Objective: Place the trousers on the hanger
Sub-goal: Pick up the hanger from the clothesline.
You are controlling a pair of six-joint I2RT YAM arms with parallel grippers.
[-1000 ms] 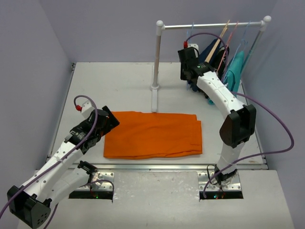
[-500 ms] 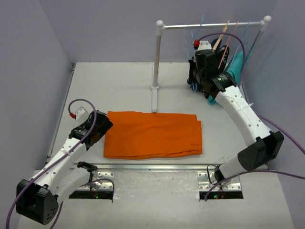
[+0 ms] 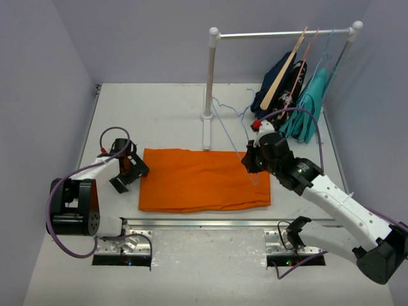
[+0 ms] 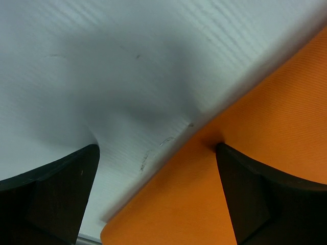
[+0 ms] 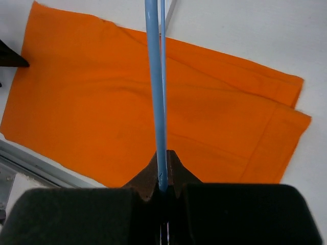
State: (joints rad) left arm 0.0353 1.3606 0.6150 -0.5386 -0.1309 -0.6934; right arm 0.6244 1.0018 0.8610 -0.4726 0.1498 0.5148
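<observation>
The orange trousers [image 3: 204, 180] lie folded flat on the table. My left gripper [image 3: 134, 173] is down at their left edge and open. In the left wrist view one finger [image 4: 51, 194] is over bare table and the other [image 4: 271, 199] over the orange cloth [image 4: 265, 102], with the cloth's edge between them [image 4: 158, 168]. My right gripper [image 3: 252, 160] hovers over the right end of the trousers, shut on the thin pale blue hanger [image 3: 226, 131]. In the right wrist view its wire [image 5: 156, 76] runs straight out from the shut tips [image 5: 163, 158] above the trousers [image 5: 92, 112].
A white clothes rack stands at the back, its post [image 3: 209, 76] just behind the trousers. Its rail [image 3: 280, 33] carries a tan wooden hanger [image 3: 284, 70], a pink wire hanger [image 3: 306, 54], a navy garment [image 3: 274, 80] and a teal garment [image 3: 309, 105]. A metal strip [image 3: 210, 223] edges the table's front.
My right arm has taken the blue hanger off the rail and brought it down and forward over the trousers. My left gripper has moved back and down to the trousers' left edge.
</observation>
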